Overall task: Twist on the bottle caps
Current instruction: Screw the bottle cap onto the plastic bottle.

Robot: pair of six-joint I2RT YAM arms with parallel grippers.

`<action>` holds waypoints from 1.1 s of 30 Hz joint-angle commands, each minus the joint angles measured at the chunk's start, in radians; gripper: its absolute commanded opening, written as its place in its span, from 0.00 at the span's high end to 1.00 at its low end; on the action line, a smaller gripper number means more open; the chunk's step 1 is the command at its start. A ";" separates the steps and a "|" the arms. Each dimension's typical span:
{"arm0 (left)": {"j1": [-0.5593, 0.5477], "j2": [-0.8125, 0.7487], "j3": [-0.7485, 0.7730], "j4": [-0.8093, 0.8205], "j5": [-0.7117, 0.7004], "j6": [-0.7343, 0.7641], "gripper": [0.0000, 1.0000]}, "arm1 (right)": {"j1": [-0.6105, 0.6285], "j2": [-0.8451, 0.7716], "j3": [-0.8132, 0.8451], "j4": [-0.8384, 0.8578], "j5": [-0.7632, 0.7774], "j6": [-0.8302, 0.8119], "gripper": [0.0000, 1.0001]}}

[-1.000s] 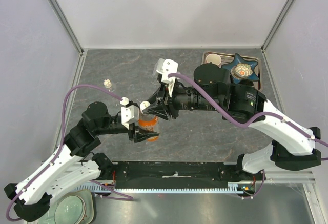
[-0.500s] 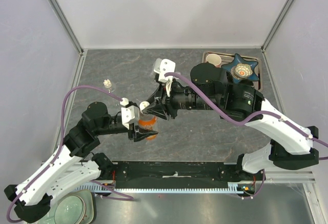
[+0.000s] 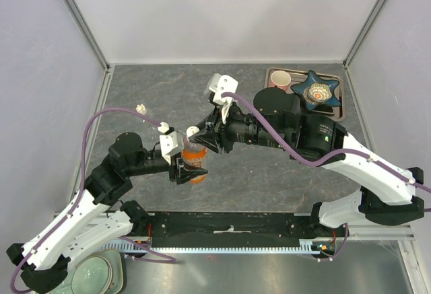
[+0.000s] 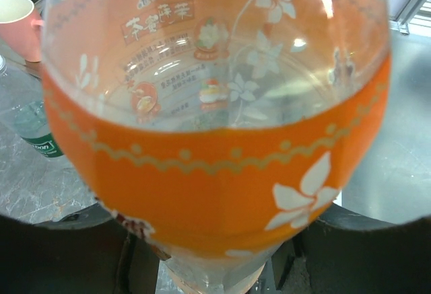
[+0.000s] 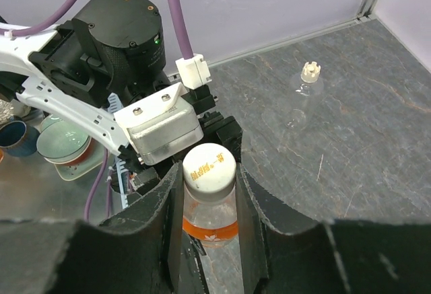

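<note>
Nearest, off the near left corner of the counter (image 3: 269, 166), a pale green bowl (image 3: 91, 277) sits in a holder. Further in, at left of centre, the left gripper (image 3: 185, 167) is clamped on the body of the orange bottle (image 4: 215, 173), one finger on each side; the bottle stands upright, but whether it is on the counter or held above it, I cannot tell. The bottle fills the left wrist view, with clear plastic above its orange flowered label. Reaching in from the right, the right gripper (image 5: 209, 186) comes down over the bottle's top, its two fingers (image 5: 250, 203) closed on the white cap (image 5: 210, 165), which sits on the neck. In the left wrist view a clear bottle with a green label (image 4: 37, 132) shows on the counter behind the orange one, just in front of a pink cup (image 3: 281, 79). Farther left, well apart from both arms, a tiny clear bottle (image 5: 306, 92) lies on the grey counter with a small white fitting at its neck. At the far right, a brown tray (image 3: 339, 102) holds the pink cup and a blue star-shaped dish (image 3: 318, 91).
</note>
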 commanded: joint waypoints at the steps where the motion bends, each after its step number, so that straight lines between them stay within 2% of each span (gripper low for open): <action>1: 0.024 -0.016 0.070 0.158 -0.041 -0.066 0.84 | 0.001 -0.014 -0.009 -0.128 0.016 0.059 0.72; 8: 0.029 -0.015 0.089 0.176 -0.238 -0.069 0.87 | 0.001 0.013 -0.039 -0.110 0.117 0.168 0.77; 13: 0.034 -0.013 0.101 0.190 -0.276 -0.083 0.87 | 0.001 -0.005 -0.099 -0.048 0.163 0.214 0.76; 19: 0.041 -0.012 0.112 0.182 -0.279 -0.091 0.87 | 0.004 0.002 -0.104 -0.074 0.214 0.209 0.76; 25: 0.041 -0.012 0.092 0.159 -0.276 -0.074 0.88 | 0.015 0.036 -0.043 -0.125 0.242 0.177 0.77; 33: 0.041 0.004 0.051 0.156 -0.239 -0.063 0.89 | 0.027 0.157 0.187 -0.232 0.232 0.116 0.77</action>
